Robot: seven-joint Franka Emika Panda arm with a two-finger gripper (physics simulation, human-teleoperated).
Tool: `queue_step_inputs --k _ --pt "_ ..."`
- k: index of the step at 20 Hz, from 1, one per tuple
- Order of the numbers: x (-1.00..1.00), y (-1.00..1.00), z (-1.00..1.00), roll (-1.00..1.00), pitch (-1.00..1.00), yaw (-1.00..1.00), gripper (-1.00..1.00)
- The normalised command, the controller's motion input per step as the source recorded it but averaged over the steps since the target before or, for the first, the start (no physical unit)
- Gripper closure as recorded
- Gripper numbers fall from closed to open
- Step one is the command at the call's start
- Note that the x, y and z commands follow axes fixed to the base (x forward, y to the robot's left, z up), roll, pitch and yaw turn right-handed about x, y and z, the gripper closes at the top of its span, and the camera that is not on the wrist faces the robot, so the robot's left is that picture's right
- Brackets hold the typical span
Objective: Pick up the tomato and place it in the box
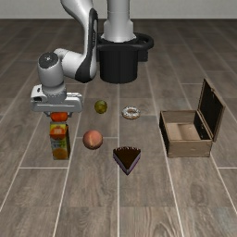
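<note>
Floor: brown wood planks (185, 204).
Fingers (59, 113): mine, over the orange juice bottle (59, 141); can't tell if clenched or released.
Small red round tomato (60, 118): right at the fingers, just above the bottle's top.
Open wooden box (185, 134): well apart, at the exterior view's right.

Even, soft light fr above; faint shadows on floor (185, 204).

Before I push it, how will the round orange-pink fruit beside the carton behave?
The round fruit would probably roll, since it lies free on the flat floor. Its curved sides may slip from a pinch. Being low, it should not tip.
</note>
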Motion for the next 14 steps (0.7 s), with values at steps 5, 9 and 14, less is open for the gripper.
queue_step_inputs --k 5,9,14 --pt "0.0 0.0 1.0 0.0 0.0 0.0 1.0" --pt "0.0 0.0 1.0 0.0 0.0 0.0 1.0" --pt "0.0 0.6 0.4 0.0 0.0 0.0 1.0"
